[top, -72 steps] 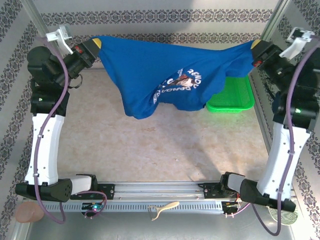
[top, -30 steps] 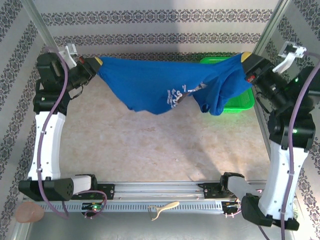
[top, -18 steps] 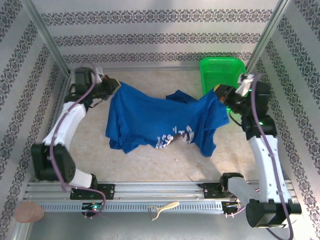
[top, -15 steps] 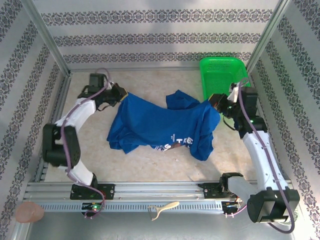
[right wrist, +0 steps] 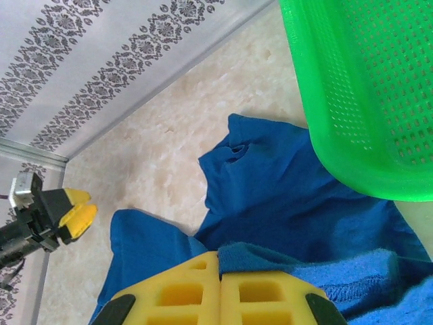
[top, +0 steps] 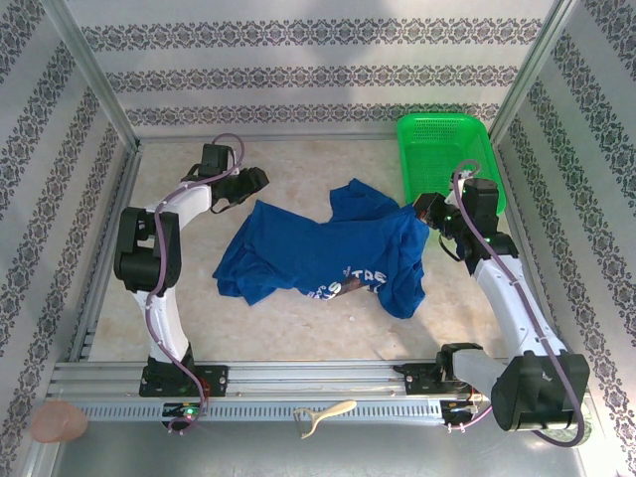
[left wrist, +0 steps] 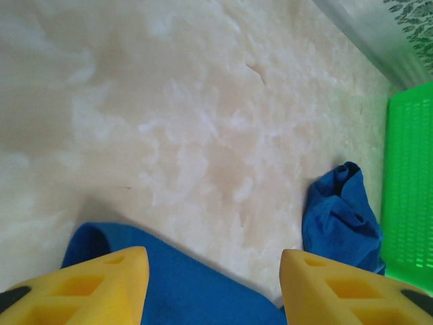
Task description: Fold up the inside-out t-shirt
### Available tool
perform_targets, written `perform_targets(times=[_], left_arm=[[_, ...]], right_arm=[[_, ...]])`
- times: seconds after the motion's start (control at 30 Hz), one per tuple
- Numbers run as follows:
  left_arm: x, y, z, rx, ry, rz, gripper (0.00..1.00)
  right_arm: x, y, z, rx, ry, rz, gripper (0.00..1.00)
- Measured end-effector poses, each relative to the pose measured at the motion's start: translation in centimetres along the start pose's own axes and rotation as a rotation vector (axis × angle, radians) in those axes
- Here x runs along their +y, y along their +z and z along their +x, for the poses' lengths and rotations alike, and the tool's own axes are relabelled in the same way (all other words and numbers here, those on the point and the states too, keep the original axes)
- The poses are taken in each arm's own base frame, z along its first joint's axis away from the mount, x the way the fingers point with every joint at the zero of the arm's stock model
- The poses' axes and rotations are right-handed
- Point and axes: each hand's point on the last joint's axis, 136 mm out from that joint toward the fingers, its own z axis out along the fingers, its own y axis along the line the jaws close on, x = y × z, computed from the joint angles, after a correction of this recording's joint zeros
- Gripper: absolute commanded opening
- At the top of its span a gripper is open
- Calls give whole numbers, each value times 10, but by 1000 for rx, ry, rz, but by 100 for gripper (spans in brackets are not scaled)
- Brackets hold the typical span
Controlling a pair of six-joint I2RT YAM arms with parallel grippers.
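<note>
The inside-out t-shirt (top: pixel 318 248) lies crumpled in the middle of the table, royal blue, with white lettering (top: pixel 350 282) showing near its front edge. My left gripper (top: pixel 254 183) stands open just past the shirt's far left corner. In the left wrist view its yellow fingers (left wrist: pixel 101 284) stand wide apart over a blue fold (left wrist: pixel 203 294) of the t-shirt, gripping nothing. My right gripper (top: pixel 422 210) is at the shirt's right edge, beside the basket. In the right wrist view the right gripper (right wrist: pixel 218 261) is shut on a blue hem (right wrist: pixel 284 257) of the t-shirt.
A green mesh basket (top: pixel 447 149) stands at the back right corner, close to my right gripper, and one end of the shirt reaches under its rim (right wrist: pixel 352 169). Patterned walls enclose the table on three sides. A metal rail (top: pixel 318 383) runs along the near edge.
Both arms brought the shirt down from hanging stretched in the air onto the table. My left gripper opened and let go of its corner. The right gripper stayed shut on the cloth.
</note>
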Motion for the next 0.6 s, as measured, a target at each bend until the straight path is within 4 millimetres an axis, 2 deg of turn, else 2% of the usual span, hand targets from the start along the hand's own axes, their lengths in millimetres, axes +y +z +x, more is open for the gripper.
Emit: perform_targets(times=[0.1,0.3,0.47,0.6], left_arm=[[4,-9,4,-12,21,-27,57],[26,-36,39,10,16,-117,57],[51,-35,75,89,-12,-176,57],[54,-33,87,119,-15,-187,57]], right_arm=[[0,0,0,-1,-7,1,0],[0,0,0,-1,-10,1,0],[0,0,0,-1,-10,1,0],[0,0,0,-1,-10,1,0]])
